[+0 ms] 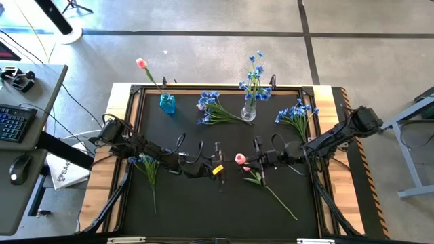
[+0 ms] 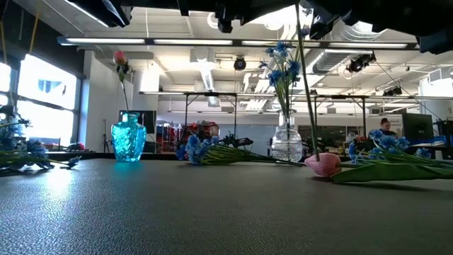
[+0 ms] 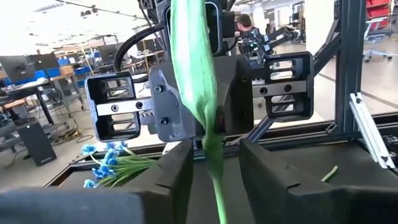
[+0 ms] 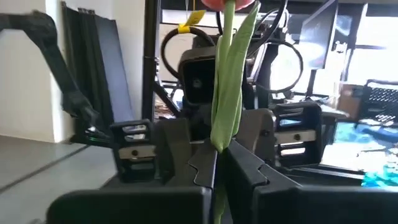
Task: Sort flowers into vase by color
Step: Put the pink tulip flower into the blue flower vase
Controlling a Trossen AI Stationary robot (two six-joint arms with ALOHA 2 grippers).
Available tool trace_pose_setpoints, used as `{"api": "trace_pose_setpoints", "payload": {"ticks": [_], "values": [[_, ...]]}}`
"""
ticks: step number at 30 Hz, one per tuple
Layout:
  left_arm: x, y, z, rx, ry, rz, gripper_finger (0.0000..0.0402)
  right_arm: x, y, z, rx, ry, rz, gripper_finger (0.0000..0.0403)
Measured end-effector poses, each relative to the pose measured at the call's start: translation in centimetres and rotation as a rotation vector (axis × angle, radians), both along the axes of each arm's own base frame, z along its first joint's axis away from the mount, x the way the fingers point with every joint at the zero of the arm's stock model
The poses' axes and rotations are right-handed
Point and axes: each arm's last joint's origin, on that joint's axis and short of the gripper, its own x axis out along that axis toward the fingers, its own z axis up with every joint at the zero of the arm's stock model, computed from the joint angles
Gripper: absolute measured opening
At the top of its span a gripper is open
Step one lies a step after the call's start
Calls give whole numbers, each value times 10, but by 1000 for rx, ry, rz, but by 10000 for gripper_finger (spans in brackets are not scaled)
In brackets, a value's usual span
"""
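Note:
I see a pink tulip (image 4: 225, 74) standing upright between my two raised grippers, its head (image 1: 239, 158) on top. My right gripper (image 4: 217, 155) is shut on it. My left gripper (image 3: 216, 155) faces it from the table's left and is open, with a finger on either side of the stem (image 3: 214, 168) and a gap to each. The stem (image 2: 306, 78) hangs down toward the table. A second tulip lies on the mat below, with its head (image 2: 323, 164) and stem (image 1: 279, 201) showing. Blue bunches (image 1: 213, 108) (image 1: 297, 114) (image 1: 146, 164) also lie on the mat. My right gripper pinches the upright tulip between its two fingers, on the stem and the leaf wrapped around it (image 4: 220, 138), below the head. The fingers lie level across the stem and come from the table's right. The tulip is lifted clear, and its stem end (image 2: 314, 149) hangs free.
A blue glass vase (image 1: 167, 103) near the far edge holds one pink tulip (image 1: 141, 63). A clear vase (image 1: 249, 112) to its right holds blue flowers (image 1: 254, 73). The black mat has a raised frame (image 1: 203, 88). A desk with a keyboard (image 1: 13, 122) stands to the left of the table.

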Motion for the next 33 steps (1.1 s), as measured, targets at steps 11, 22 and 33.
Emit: {"api": "trace_pose_setpoints", "payload": {"ticks": [11, 22, 33], "values": [[-1, -1, -11, -15, 106, 7, 8, 0, 1, -2, 28, 25, 17, 117], [-35, 8, 22, -18, 289, 304, 2, -13, -1, 12, -70, 49, -157, 204], [-120, 39, 83, -22, 255, 801, 1, -37, 12, 23, -69, 117, -125, 204]]}}
